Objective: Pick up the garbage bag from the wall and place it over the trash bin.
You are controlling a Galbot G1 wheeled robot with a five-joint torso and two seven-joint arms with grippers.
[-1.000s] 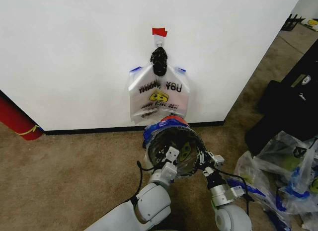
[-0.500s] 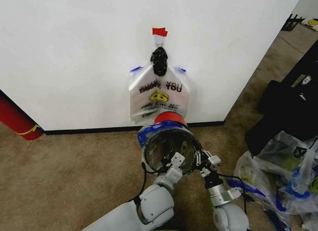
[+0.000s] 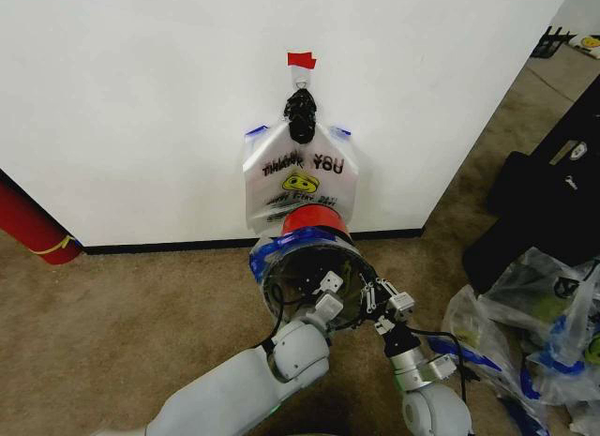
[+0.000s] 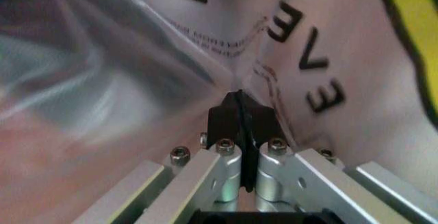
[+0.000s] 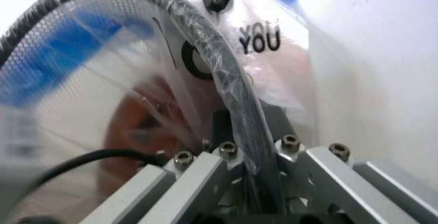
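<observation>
Far left edge of head view: big red cylinder with yellow band (image 3: 28, 225) against the plain white wall (image 3: 141, 108), not part of the job. Wall has a black baseboard (image 3: 169, 246) along its foot.

Centre, upper: small red tape strip (image 3: 301, 60) on the wall, black knotted bundle (image 3: 301, 115) hanging under it. Below that a thin see-through white plastic bag with blue handles, "THANK YOU" lettering and yellow smiley (image 3: 301, 178) hangs flat on the wall; looks like a spare left hanging there.

Centre, lower: small round black wire-mesh trash bin with red base (image 3: 312, 275) is tipped, mouth facing the camera, lifted off the brown carpet (image 3: 131, 323). A second printed bag lines it, blue edge folded over the rim (image 3: 281, 246), so the bagging looks largely done.

Left gripper (image 3: 327, 298) reaches down inside the bin. Left wrist view: fingers pressed together, pushing against printed bag film (image 4: 226, 44), probably to press the liner down into the bin.

Just right: right gripper (image 3: 378, 298) at the lower right rim. Right wrist view: jaws straddle the film-covered mesh rim (image 5: 226, 70), clamped on it, likely carrying the bin.

Far right: clear bags with green and blue contents (image 3: 534, 333) on the floor, well apart.
</observation>
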